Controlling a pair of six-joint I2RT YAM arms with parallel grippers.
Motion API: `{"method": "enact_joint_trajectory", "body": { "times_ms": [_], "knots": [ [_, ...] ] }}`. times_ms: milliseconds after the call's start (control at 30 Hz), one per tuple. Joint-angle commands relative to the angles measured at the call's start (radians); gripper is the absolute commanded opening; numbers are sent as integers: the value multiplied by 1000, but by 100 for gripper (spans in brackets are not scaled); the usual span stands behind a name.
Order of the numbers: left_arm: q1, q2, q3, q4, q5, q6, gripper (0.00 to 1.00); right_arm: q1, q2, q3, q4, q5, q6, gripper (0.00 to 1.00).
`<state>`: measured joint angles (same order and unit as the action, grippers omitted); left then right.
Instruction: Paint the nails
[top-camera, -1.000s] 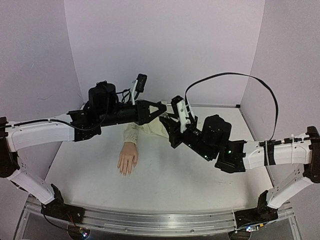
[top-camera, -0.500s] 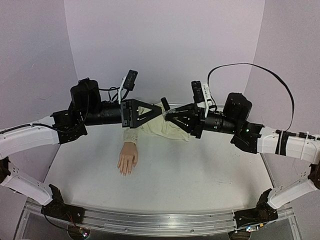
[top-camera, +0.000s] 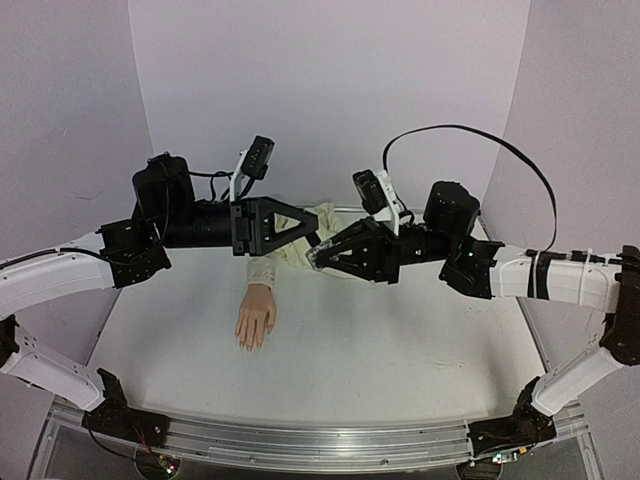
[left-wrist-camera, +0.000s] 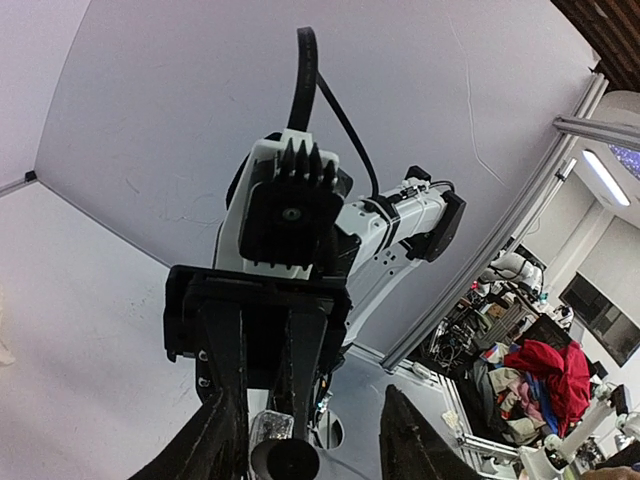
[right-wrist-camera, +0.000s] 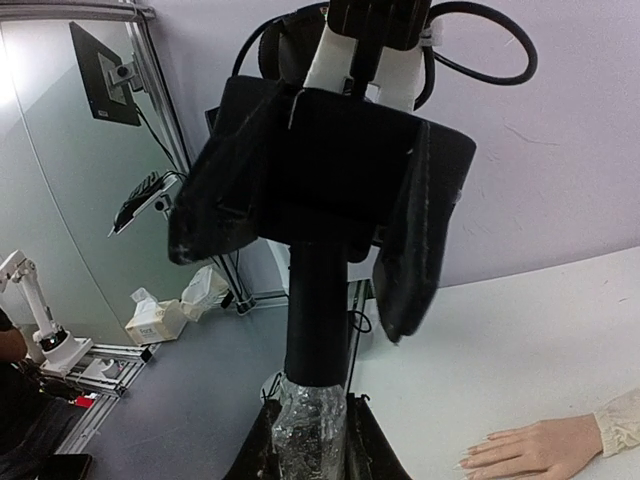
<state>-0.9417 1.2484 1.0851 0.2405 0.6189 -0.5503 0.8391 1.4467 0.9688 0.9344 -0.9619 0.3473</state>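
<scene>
The pale mannequin hand (top-camera: 255, 318) lies palm down on the white table (top-camera: 400, 350), its cream sleeve (top-camera: 300, 222) running back under the arms. Its nails (top-camera: 248, 343) point toward the near edge. The hand also shows in the right wrist view (right-wrist-camera: 530, 447). Both arms are raised above it, tip to tip. My right gripper (top-camera: 320, 256) is shut on the small foil-wrapped polish bottle (right-wrist-camera: 312, 430). The bottle's black cap (right-wrist-camera: 318, 310) reaches between the fingers (right-wrist-camera: 410, 270) of my left gripper (top-camera: 316, 238), which is open around it. In the left wrist view the cap's end (left-wrist-camera: 290, 462) sits by the left finger.
Purple walls close the table at the back and both sides. An aluminium rail (top-camera: 300, 442) runs along the near edge. The right arm's black cable (top-camera: 520, 165) loops high above it. Lab clutter lies beyond the table.
Both arms have lifted off the table. In the last half second my right gripper swung left with the bottle and brought the cap between the left gripper's fingers.
</scene>
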Motion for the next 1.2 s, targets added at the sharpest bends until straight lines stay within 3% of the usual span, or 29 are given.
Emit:
{"method": "enact_joint_trajectory", "body": {
  "times_ms": [0, 167, 267, 367, 467, 533, 667, 800, 1000, 1167],
  "knots": [
    [2, -20, 17, 68, 11, 11, 45, -1, -10, 43, 110, -28, 28, 0],
    [0, 8, 20, 66, -24, 25, 26, 0, -23, 23, 102, 74, -13, 0],
    [-6, 14, 12, 64, -104, 43, 14, 1, -54, -15, 63, 283, -88, 0],
    [-13, 28, 8, 50, -203, 52, 4, 64, -81, -34, -27, 718, -213, 0],
    [-22, 54, 18, 29, -278, 59, 1, 246, -42, -37, 38, 1408, -478, 0],
    [-25, 75, 30, 15, -318, 60, 0, 281, 3, -47, 131, 1572, -554, 0],
    [-25, 113, 67, -23, -341, 62, 0, 285, 32, -58, 230, 1516, -576, 0],
    [-24, 125, 82, -43, -333, 61, 2, 260, 7, -73, 213, 1285, -556, 0],
    [26, 99, 78, -46, -224, -20, 37, 86, -94, -97, 98, 741, -319, 0],
    [47, 57, 55, -44, -127, -61, 65, -15, -133, -81, 69, 389, -151, 0]
  ]
}}
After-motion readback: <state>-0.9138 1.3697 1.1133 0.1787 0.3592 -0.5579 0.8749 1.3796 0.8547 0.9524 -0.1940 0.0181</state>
